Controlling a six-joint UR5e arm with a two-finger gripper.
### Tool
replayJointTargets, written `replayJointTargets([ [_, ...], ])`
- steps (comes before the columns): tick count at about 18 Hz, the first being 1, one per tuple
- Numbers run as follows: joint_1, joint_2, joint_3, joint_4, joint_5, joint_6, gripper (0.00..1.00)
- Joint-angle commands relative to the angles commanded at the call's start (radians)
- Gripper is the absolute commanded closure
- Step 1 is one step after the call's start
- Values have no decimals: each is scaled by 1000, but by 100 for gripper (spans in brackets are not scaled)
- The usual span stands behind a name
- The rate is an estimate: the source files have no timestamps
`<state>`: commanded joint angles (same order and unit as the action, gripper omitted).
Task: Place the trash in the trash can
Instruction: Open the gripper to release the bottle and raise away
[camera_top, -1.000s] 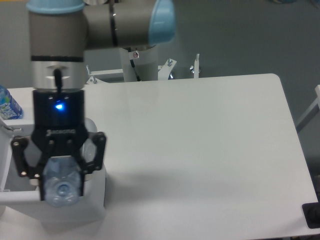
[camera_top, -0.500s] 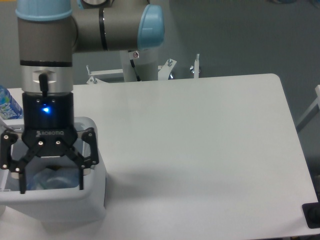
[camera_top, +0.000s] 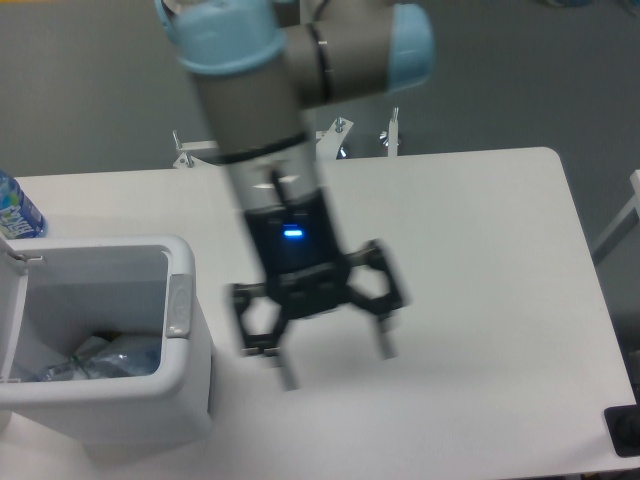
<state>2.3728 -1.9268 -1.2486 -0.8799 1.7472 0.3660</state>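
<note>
The trash can (camera_top: 185, 345) is a boxy white bin at the table's front left corner, its grey latch tab facing right. Inside it lies the trash: a clear plastic bottle (camera_top: 128, 357) on its side and a crumpled translucent wrapper (camera_top: 82, 358) beside it. My gripper (camera_top: 335, 365) hangs over the table to the right of the bin, blurred by motion. Its fingers are spread wide with nothing between them.
A blue bottle with a printed label (camera_top: 15, 212) stands at the table's far left edge behind the bin. The white table (camera_top: 480, 260) stretches to the right. A dark clamp (camera_top: 624, 430) sits at the front right corner.
The gripper let the clear bottle go into the bin, then swung right and out over the table, staying open.
</note>
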Motion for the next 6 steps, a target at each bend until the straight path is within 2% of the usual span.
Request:
replayJointTargets([
  [2,41,40,-14,-101,2,146,0],
  [3,67,43,-29,-128,2,227,0],
  [6,107,74,-86,-131,3,361,0],
])
